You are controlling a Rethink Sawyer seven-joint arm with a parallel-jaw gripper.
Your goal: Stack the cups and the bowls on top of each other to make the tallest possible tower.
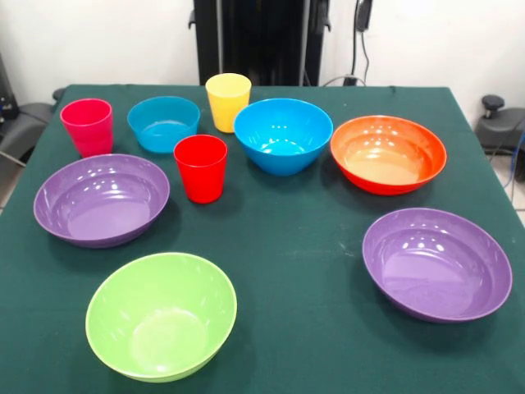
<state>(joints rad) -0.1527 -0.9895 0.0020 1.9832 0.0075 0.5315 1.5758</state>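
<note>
Green bowl (161,316) nearest, unlabelled; 3 cups (201,167) upright behind

No text, label, brand, number or sign is showing anywhere that can be read.
</note>
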